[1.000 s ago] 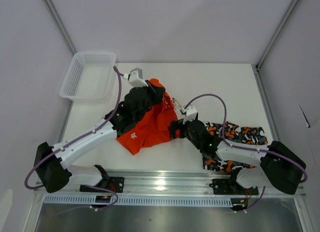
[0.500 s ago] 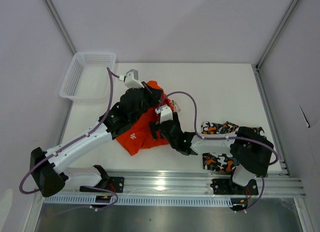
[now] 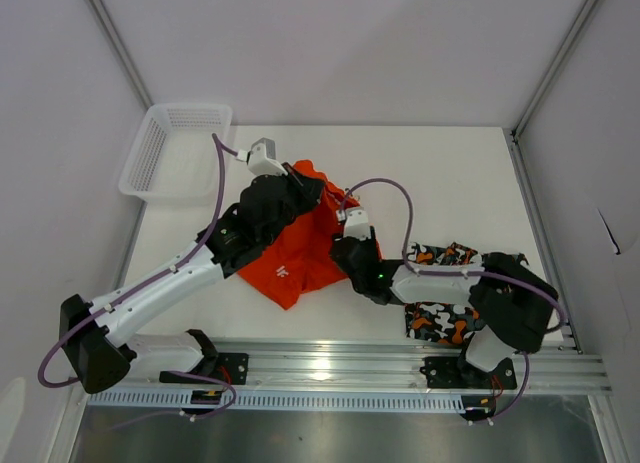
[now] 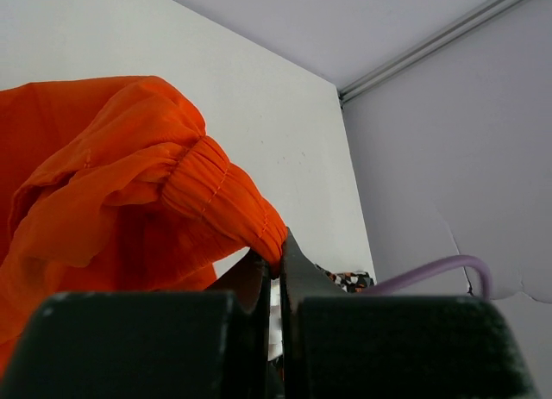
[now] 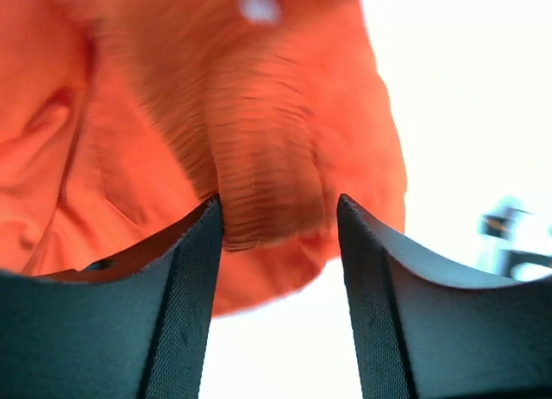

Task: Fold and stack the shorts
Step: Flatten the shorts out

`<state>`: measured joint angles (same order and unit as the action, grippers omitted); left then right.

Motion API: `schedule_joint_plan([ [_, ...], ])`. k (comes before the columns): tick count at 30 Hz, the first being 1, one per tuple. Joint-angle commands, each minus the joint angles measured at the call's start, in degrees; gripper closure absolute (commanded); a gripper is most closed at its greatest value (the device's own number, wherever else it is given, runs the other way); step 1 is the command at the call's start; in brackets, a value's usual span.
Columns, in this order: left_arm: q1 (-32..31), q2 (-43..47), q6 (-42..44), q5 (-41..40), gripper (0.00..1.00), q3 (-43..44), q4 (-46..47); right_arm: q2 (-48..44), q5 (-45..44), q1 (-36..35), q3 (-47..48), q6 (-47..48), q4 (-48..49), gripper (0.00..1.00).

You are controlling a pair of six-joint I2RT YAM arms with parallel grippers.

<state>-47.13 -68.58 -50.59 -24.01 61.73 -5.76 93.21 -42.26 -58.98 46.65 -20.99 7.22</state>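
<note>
Orange shorts (image 3: 295, 268) lie mid-table, left of patterned shorts (image 3: 445, 328) | left gripper (image 4: 278, 252) stays clamped on waistband, lifting it | right gripper (image 5: 276, 211), still over orange pair, now straddles a waistband fold, jaws narrowing, not yet pinching | second grip likely lets the fold start

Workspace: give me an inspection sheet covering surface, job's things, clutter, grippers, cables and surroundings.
Surface: white table, bare at the far right.
Job's things: orange shorts bunched at centre, unfolded; patterned shorts lying under the right arm, not stacked.
Clutter: white mesh basket at the far left corner, contents not discernible.
Grippers: left gripper shut on the orange shorts' waistband; right gripper jaws apart around a ribbed fold of the same shorts.
Cables: purple cable on the left arm and purple cable on the right arm loop freely.
Surroundings: plain walls, metal frame post, mounting rail at the near edge.
</note>
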Motion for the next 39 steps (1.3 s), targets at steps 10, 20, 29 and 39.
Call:
schedule_joint_plan([
  [10, -0.41, -6.04, -2.67, 1.51, 1.00, -0.12, 7.50, -15.34, 11.49, 15.82, -9.74, -5.72, 2.45, 0.45],
  [20, -0.85, -13.24, -4.17, 4.58, 1.00, -1.09, 12.26, -18.41, 19.76, 21.98, -12.20, -6.96, 4.37, 0.25],
  [29, -0.94, -12.12, -3.99, 7.13, 1.00, 1.02, 11.04, -28.07, 26.26, 22.07, -19.66, -2.30, 14.48, 0.07],
  [39, -1.64, -5.96, -3.11, 7.66, 1.00, 3.22, 6.20, -34.14, 39.09, 21.72, -20.73, 5.77, 23.27, 0.04],
])
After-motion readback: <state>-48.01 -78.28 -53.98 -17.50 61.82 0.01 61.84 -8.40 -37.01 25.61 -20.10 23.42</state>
